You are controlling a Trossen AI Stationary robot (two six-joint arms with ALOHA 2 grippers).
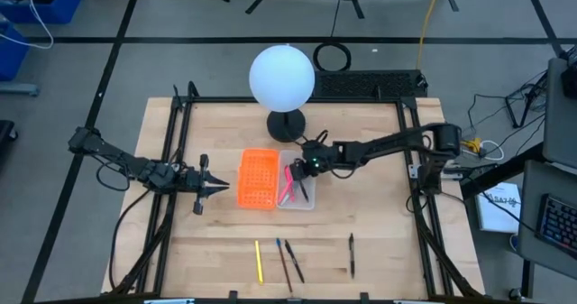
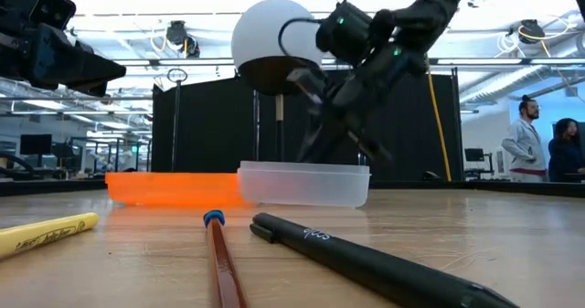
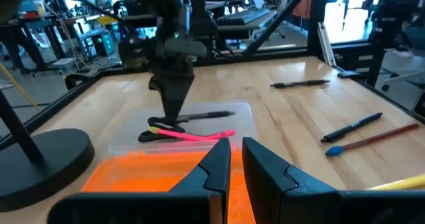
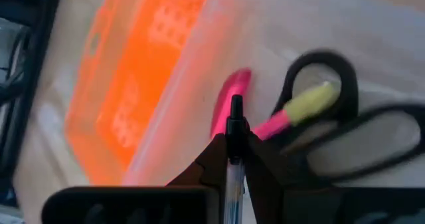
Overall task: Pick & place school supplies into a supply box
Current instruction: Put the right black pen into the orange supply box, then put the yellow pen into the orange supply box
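Pen (image 4: 234, 144) nearly level in right claw (image 4: 234, 159)

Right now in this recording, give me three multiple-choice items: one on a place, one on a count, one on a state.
1. The right pincer is
A. above the clear supply box
B. above the orange tray
C. at the table's near edge

2. Pens and pencils lying loose on the table near its front edge:
A. two
B. four
C. six

3. The right pincer is
A. open and empty
B. shut on a pen
C. shut on the scissors

Key: 1 A, the high view shows it over the box. 2 B: yellow, blue-tipped, black, black. 3 B, the right wrist view shows the pen clamped between its fingers.
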